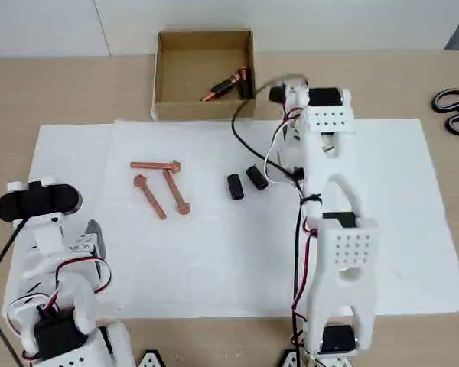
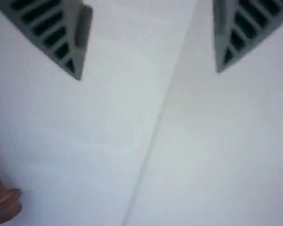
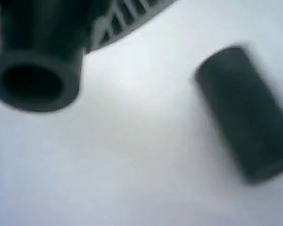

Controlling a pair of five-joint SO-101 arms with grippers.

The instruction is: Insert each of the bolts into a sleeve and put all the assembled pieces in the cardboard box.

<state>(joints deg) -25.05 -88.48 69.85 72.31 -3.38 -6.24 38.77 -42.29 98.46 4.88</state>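
Three copper bolts (image 1: 157, 165) (image 1: 149, 196) (image 1: 176, 191) lie on the white paper (image 1: 214, 267), left of centre. Two black sleeves (image 1: 235, 186) (image 1: 256, 177) lie side by side at the middle. The cardboard box (image 1: 168, 76) at the back holds two bolts in sleeves. My right gripper (image 1: 279, 173) holds a third sleeve (image 3: 37, 70), whose hollow end faces the wrist camera; another sleeve (image 3: 245, 113) lies a little apart. My left gripper (image 2: 148, 68) hangs open over bare paper, a bolt head (image 2: 2, 202) at the view's edge.
Scissors (image 1: 455, 108) lie on the wooden table at the far right. The right arm (image 1: 333, 229) and its cables (image 1: 264, 153) stretch over the paper's right half. The left arm (image 1: 50, 252) sits folded at the front left corner.
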